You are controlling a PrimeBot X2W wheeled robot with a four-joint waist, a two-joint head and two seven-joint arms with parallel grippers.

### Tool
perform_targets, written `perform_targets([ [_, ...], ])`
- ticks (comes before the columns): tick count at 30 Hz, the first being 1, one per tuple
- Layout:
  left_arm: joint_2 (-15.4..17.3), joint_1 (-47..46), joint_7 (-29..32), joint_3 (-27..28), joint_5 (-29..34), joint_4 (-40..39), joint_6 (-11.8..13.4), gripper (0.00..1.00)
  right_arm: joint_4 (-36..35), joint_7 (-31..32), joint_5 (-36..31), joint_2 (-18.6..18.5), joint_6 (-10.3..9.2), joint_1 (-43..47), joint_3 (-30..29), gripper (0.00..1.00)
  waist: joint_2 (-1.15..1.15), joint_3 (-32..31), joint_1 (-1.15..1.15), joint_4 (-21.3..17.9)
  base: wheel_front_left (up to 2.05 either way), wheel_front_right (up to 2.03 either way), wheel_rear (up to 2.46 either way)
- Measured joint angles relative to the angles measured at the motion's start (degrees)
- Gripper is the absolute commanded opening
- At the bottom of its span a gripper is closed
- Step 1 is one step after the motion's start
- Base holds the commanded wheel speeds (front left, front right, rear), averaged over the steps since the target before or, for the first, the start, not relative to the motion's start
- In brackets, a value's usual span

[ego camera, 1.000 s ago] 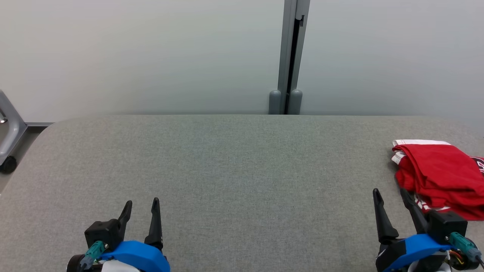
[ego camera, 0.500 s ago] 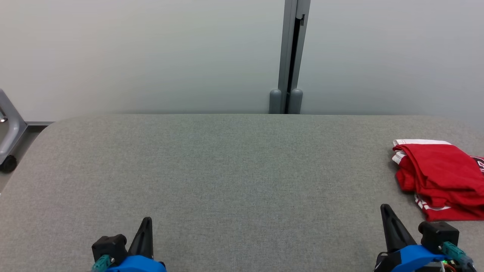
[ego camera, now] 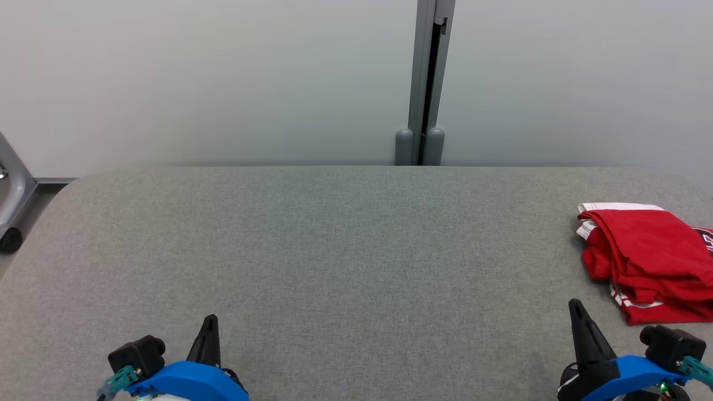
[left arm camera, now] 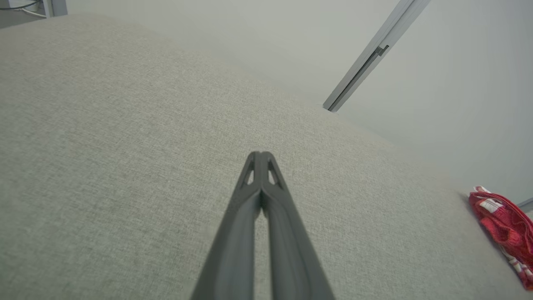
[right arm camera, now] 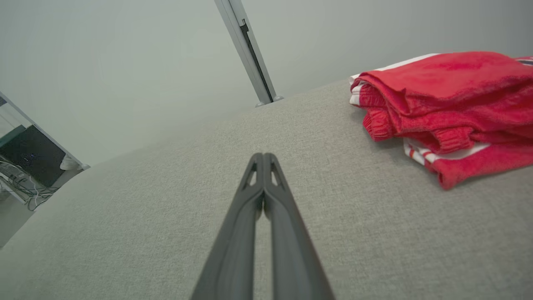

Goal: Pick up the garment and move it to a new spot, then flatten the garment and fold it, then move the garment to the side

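Closing within the last second, dark-fingered left gripper (ego camera: 210, 319) and right gripper (ego camera: 574, 304) pinched together, empty, folded red cloth garment (ego camera: 646, 253) unmoved, grey fabric table (ego camera: 345, 250).

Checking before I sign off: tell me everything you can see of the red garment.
The red garment is a knit-looking piece with white striped trim, ribbed cuffs and a dark print at its far right. It lies loosely folded in stacked layers on the grey fabric table at the robot's right, partly cut off by the head view's edge. Only the table touches it; the right gripper, fingers shut, stands apart.
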Motion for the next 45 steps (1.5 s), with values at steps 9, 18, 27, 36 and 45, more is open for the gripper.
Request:
perform_targets([
  [9,-1.47,-0.03,2.07,3.96,-5.36,-0.74,-1.99,0.0,-0.69,1.27,8.82,-0.01,0.0,-0.2,-0.04,0.0,0.0,0.25,0.0,-0.24,0.0,0.0,0.0],
  [18,-2.78,-0.07,3.8,7.61,-10.27,-1.53,-4.04,0.0,-1.4,2.72,16.68,-0.02,0.0,-0.43,-0.27,0.0,0.0,0.5,0.0,-0.48,0.0,0.0,0.0],
  [27,-4.09,-0.1,5.57,11.06,-14.68,-2.34,-5.83,0.0,-1.88,3.87,23.84,-0.04,-0.01,-1.03,-0.52,0.0,0.0,0.75,0.0,-0.72,0.0,0.0,0.0],
  [36,-5.53,-0.12,7.09,14.13,-18.67,-2.94,-7.42,0.0,-2.27,5.02,30.44,-0.05,-0.01,-1.31,-0.7,0.0,0.0,1.0,0.0,-0.97,0.0,0.0,0.0],
  [45,-6.49,-0.2,8.54,16.89,-22.29,-3.54,-8.79,0.0,-2.82,6.09,36.59,-0.08,-0.01,-1.64,-0.9,0.0,0.0,1.25,0.0,-1.21,0.0,0.0,0.0],
])
